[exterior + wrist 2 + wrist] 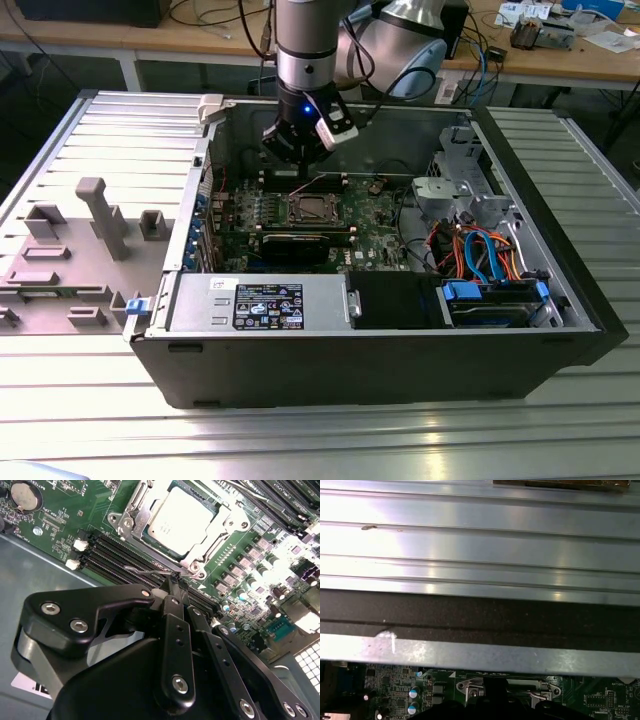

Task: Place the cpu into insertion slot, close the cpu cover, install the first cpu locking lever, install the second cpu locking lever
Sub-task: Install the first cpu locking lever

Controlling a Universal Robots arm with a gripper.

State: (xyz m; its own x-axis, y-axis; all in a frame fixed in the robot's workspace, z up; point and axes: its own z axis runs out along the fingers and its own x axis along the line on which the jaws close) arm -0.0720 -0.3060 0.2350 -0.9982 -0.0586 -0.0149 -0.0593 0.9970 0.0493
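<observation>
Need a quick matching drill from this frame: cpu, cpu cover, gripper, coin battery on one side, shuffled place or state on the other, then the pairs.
Things:
1. cpu
2. cpu cover
3. gripper
4. coin battery

Place or state:
A. silvery frame lying closed around the chip
B. round part near the motherboard's corner
C. seated in the socket, grey metal top showing
D. fingertips together at a thin wire lever beside the socket

Pairs: 1-C, 2-A, 3-D, 4-B

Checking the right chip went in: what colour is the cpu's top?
Dull silver-grey cpu, clearest in the second wrist view.
</observation>
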